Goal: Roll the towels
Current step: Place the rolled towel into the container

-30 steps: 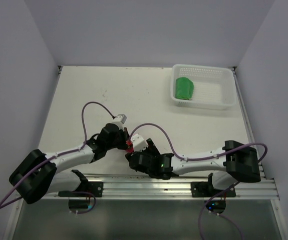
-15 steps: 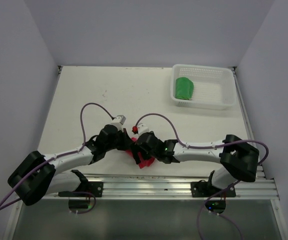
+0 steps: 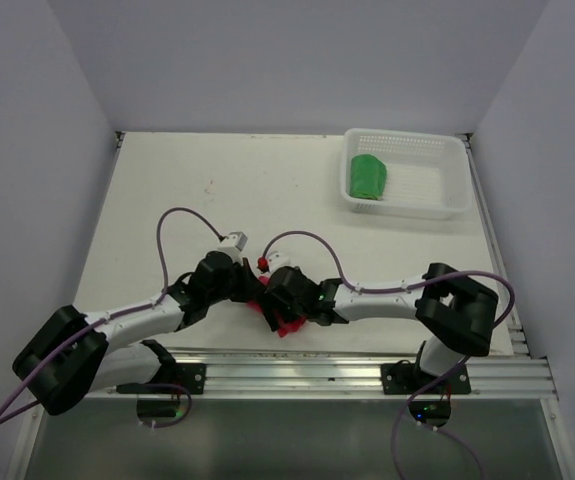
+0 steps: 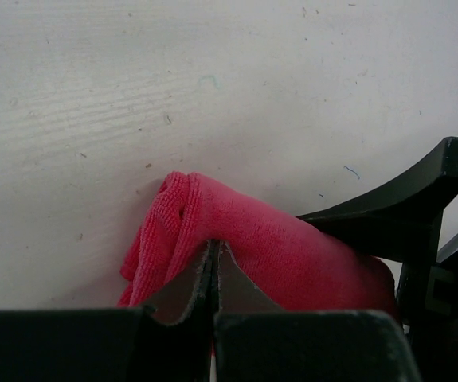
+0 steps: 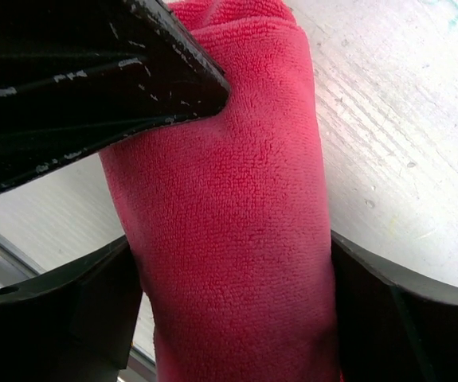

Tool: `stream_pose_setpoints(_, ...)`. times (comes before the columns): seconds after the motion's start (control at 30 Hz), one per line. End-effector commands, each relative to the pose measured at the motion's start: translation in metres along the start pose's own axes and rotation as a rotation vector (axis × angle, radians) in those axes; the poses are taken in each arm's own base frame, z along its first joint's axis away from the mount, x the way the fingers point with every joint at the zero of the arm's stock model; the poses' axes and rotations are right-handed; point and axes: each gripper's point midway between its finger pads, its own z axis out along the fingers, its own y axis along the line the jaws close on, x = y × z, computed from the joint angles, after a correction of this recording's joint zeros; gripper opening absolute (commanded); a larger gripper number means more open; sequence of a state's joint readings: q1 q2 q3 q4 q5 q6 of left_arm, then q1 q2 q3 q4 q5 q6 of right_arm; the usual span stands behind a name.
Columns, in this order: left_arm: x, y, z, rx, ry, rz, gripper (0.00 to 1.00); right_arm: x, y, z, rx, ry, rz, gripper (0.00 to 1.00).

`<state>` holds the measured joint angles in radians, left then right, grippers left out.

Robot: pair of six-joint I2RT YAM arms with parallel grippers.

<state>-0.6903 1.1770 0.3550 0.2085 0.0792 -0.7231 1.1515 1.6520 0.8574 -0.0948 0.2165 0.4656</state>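
Basket (image 3: 422, 180) and green towel (image 3: 369, 177) show in the top view only. The green towel is rolled and sits inside the basket at its left end. Pink towel (image 3: 289, 324) lies on the surface (image 3: 187, 190), well apart from the basket, nearer the arm bases and to the basket's left. From above it is mostly hidden under left tool (image 3: 257, 298) and right tool (image 3: 272, 312), which meet over it.

The wrist views fill that in. Left wrist: left tool tips are together and pressed onto the pink towel's upper fold. Can't tell if cloth is pinched between them. Right wrist: right tool is spread wide and straddles the towel, with a finger (image 5: 61, 294) against each side. A left tool finger lies across the towel's top corner.

The pink towel is a thick, loose roll of plain terry, with layered folds visible at one end.
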Motion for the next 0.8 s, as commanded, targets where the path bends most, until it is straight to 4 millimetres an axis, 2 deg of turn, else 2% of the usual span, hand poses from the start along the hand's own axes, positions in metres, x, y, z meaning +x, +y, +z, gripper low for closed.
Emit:
stream_pose_setpoints(0.0,0.018,0.007,-0.003,-0.016,0.056,-0.004,0.0,-0.018,0.003,0.008,0.003,-0.048,-0.001,0.82)
stream_pose_setpoints(0.03,0.018,0.007,-0.004,-0.016,0.054,-0.004,0.0,-0.013,-0.001,0.009,0.015,-0.044,-0.005,0.77)
stream_pose_setpoints(0.1,0.017,0.008,-0.004,-0.022,0.05,-0.003,0.0,-0.011,-0.002,0.009,0.011,-0.056,0.005,0.72)
stream_pose_setpoints(0.13,0.016,0.007,-0.004,-0.02,0.047,-0.003,0.0,-0.001,-0.006,0.01,0.018,-0.042,0.01,0.68)
stream_pose_setpoints(0.2,0.013,0.008,-0.005,-0.035,0.036,-0.003,0.0,-0.002,-0.006,0.009,0.009,-0.067,0.023,0.63)
stream_pose_setpoints(0.23,0.01,0.008,-0.006,-0.036,0.028,-0.001,0.0,0.003,-0.009,0.009,0.02,-0.063,0.026,0.57)
stream_pose_setpoints(0.33,0.002,0.009,-0.007,-0.058,0.013,0.004,0.0,0.005,-0.008,0.006,0.019,-0.073,0.018,0.47)
stream_pose_setpoints(0.4,-0.003,0.006,-0.008,-0.051,0.017,-0.003,0.01,0.005,-0.008,0.004,0.031,-0.075,0.011,0.45)
stream_pose_setpoints(0.47,-0.015,0.008,-0.008,-0.049,-0.001,-0.018,0.03,0.005,-0.008,0.004,0.046,-0.069,-0.007,0.38)
stream_pose_setpoints(0.53,-0.028,0.016,-0.012,-0.057,-0.027,-0.04,0.11,0.004,-0.004,0.002,0.049,-0.079,-0.026,0.31)
stream_pose_setpoints(0.57,-0.058,0.028,-0.022,-0.101,-0.09,-0.042,0.19,0.002,-0.008,-0.003,0.084,-0.087,-0.04,0.24)
stream_pose_setpoints(0.6,-0.06,0.027,-0.024,-0.096,-0.098,-0.041,0.19,0.003,-0.008,-0.003,0.084,-0.086,-0.042,0.21)
stream_pose_setpoints(0.7,-0.086,0.041,-0.036,-0.168,-0.15,-0.051,0.22,-0.003,-0.015,-0.011,0.124,-0.112,-0.038,0.12)
stream_pose_setpoints(0.77,-0.099,0.043,-0.042,-0.19,-0.166,-0.052,0.24,-0.009,-0.018,-0.018,0.132,-0.128,-0.035,0.1)
